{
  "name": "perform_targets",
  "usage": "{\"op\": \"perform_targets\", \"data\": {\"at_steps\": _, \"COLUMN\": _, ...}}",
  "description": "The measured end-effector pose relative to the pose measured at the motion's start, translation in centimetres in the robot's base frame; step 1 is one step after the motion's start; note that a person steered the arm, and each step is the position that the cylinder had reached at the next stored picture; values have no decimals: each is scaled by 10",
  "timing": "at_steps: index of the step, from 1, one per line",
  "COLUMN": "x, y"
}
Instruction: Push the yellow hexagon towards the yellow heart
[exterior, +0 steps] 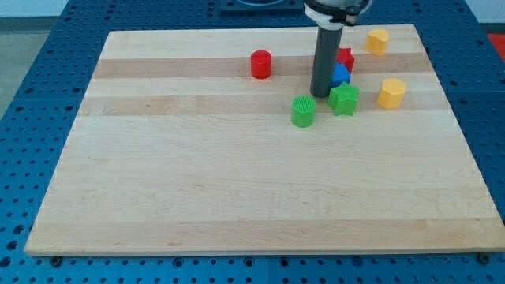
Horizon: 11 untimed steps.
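Note:
The yellow hexagon (391,92) lies near the board's right edge. The yellow heart (377,41) lies above it, near the top right corner, a clear gap apart. My tip (320,95) rests on the board well left of the hexagon, touching or almost touching the blue block (341,76) on its left side. The green star (343,99) sits between my tip and the hexagon. The rod hides part of the blue block and of the red star (346,57).
A green cylinder (303,111) sits just below and left of my tip. A red cylinder (261,65) lies further left. The wooden board (237,197) rests on a blue perforated table.

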State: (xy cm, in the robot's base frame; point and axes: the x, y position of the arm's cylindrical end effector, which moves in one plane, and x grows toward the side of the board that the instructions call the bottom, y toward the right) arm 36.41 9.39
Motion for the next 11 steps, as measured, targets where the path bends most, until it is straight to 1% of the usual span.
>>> {"op": "perform_targets", "data": {"at_steps": 1, "x": 19, "y": -3}}
{"op": "perform_targets", "data": {"at_steps": 2, "x": 66, "y": -4}}
{"op": "perform_targets", "data": {"at_steps": 4, "x": 83, "y": -3}}
{"op": "perform_targets", "data": {"at_steps": 5, "x": 90, "y": 44}}
{"op": "perform_targets", "data": {"at_steps": 6, "x": 90, "y": 105}}
{"op": "perform_targets", "data": {"at_steps": 7, "x": 75, "y": 125}}
{"op": "perform_targets", "data": {"at_steps": 9, "x": 13, "y": 104}}
{"op": "perform_targets", "data": {"at_steps": 11, "x": -28, "y": 82}}
